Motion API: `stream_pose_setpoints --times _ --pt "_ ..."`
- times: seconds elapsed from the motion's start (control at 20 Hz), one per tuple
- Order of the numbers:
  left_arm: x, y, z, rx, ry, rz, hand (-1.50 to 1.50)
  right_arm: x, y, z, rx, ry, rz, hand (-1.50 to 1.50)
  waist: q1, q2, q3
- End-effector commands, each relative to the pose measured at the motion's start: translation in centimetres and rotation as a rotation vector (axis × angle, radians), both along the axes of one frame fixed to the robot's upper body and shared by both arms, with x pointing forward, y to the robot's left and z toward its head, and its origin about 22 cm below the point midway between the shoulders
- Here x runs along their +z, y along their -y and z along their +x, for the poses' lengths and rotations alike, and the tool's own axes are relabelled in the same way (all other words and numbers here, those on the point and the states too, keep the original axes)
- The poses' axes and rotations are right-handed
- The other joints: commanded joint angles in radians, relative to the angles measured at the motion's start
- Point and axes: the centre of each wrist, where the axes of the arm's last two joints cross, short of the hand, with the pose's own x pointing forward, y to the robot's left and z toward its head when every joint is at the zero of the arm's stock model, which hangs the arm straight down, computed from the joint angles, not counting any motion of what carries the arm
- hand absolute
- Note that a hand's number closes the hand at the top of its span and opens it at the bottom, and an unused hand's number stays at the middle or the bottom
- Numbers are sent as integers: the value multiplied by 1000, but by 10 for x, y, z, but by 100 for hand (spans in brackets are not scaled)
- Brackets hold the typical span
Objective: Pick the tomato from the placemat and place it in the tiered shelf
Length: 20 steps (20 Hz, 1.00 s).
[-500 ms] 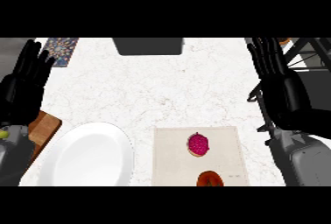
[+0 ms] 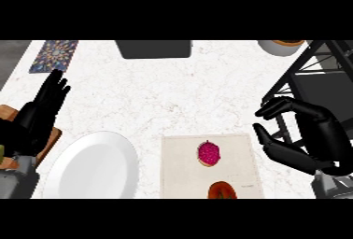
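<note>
A white marble counter (image 2: 172, 93) fills the view, with a beige placemat (image 2: 178, 173) near its lower edge, a little right of centre. The tomato (image 2: 222, 190) lies on the placemat's near end, partly cut off by the lower edge of the view, and a pink fruit (image 2: 209, 153) sits just above it on the same mat, the two apart. Left of the placemat is a white plate (image 2: 93, 168), close to it but not touching. The right hand (image 2: 316, 135) hangs to the right of the placemat, in front of the black shelf (image 2: 293, 65); its fingers are half bent with the thumb spread away below them, and it holds nothing. It is beside the mat, well clear of the tomato. The left hand (image 2: 41, 112) rests at the left edge, fingers straight and pointing up, empty, over a wooden board (image 2: 53, 138). Along the far edge are a patterned mat (image 2: 53, 55), a dark tray (image 2: 153, 48) and a bowl (image 2: 281, 46)
</note>
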Motion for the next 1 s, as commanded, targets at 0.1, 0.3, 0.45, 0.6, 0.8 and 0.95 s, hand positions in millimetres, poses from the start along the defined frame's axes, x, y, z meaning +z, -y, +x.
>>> stream_pose_setpoints --times 0.1,0.3,0.45,0.6,0.8,0.95 --pt "-13 3 -11 -50 -31 25 0 -76 24 -67 146 -174 -58 -150 12 4 3" --pt "-16 19 -15 -63 -37 44 0 -80 40 -81 240 -125 -152 -150 24 5 3" --pt "-17 2 -22 -58 -36 47 0 -66 49 -118 219 -109 -223 -150 19 3 2" --pt "-22 14 -24 -55 -38 11 0 -39 68 -127 206 -84 -340 -150 12 1 1" --pt "-23 1 -17 -49 -40 30 0 -13 43 -139 126 -66 -516 -150 11 2 0" --pt "-8 6 -28 -65 -32 41 0 11 24 -143 113 -91 -597 -150 30 3 0"
